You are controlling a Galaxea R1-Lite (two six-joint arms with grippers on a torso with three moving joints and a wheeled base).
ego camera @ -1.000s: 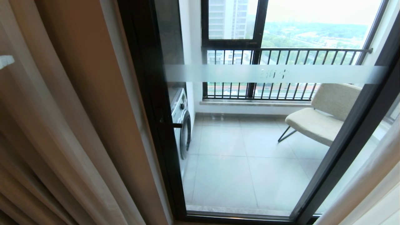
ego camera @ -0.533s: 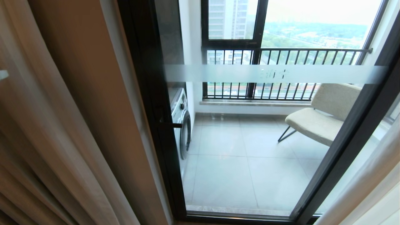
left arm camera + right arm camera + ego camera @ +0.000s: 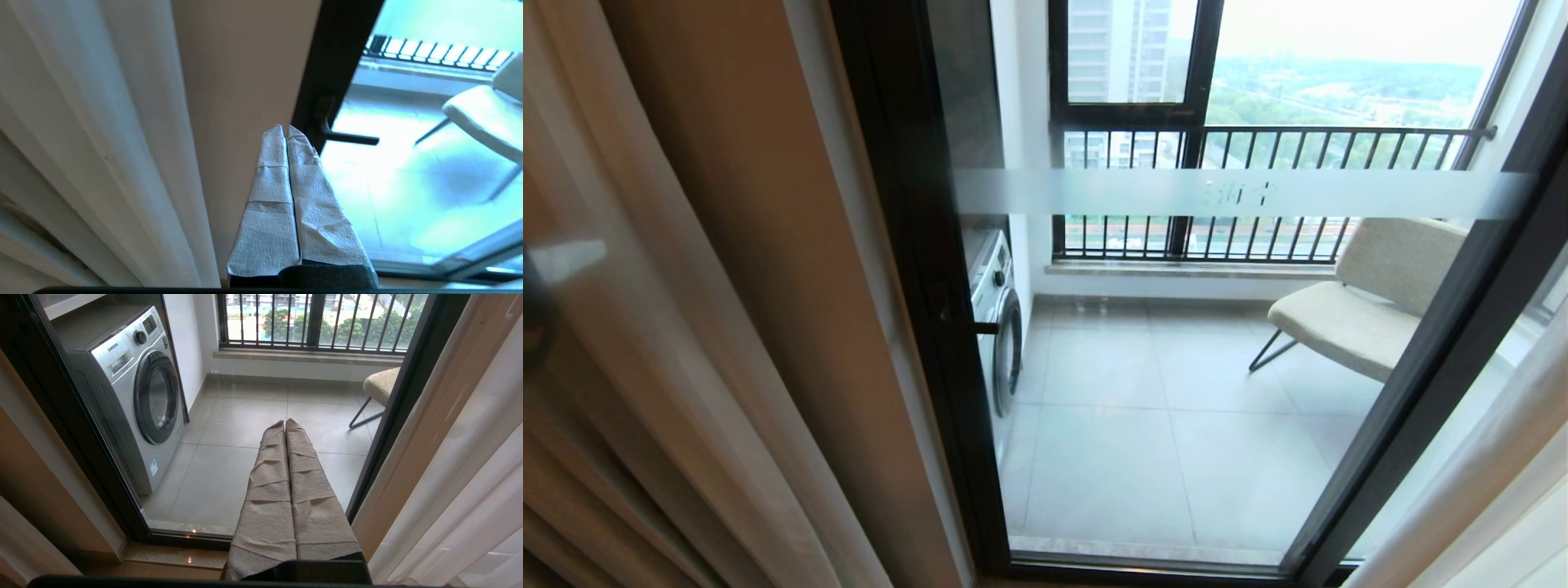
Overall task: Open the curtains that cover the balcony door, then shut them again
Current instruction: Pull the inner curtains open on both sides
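Observation:
The curtains hang drawn to both sides: beige pleats (image 3: 727, 286) and a white sheer (image 3: 621, 367) on the left, another panel (image 3: 1486, 490) on the right. Between them the balcony door (image 3: 1176, 408), black-framed with a frosted band (image 3: 1233, 192), is uncovered. My left gripper (image 3: 568, 255) shows blurred at the far left, by the sheer. In the left wrist view this left gripper (image 3: 286, 128) is shut on nothing, beside the beige curtain (image 3: 237, 61) and close to the door handle (image 3: 347, 139). My right gripper (image 3: 284, 422) is shut and empty, facing the glass, with the right curtain (image 3: 470, 457) beside it.
Behind the glass stand a washing machine (image 3: 135, 396) on the left and a beige chair (image 3: 1364, 310) on the right, on a tiled floor. A barred railing (image 3: 1274, 147) fronts the far window. The door's sill (image 3: 184, 555) runs along the floor.
In the head view the left gripper's pale tip has come down along the left edge and slightly rightward. The curtains, the door and the right arm are unchanged.

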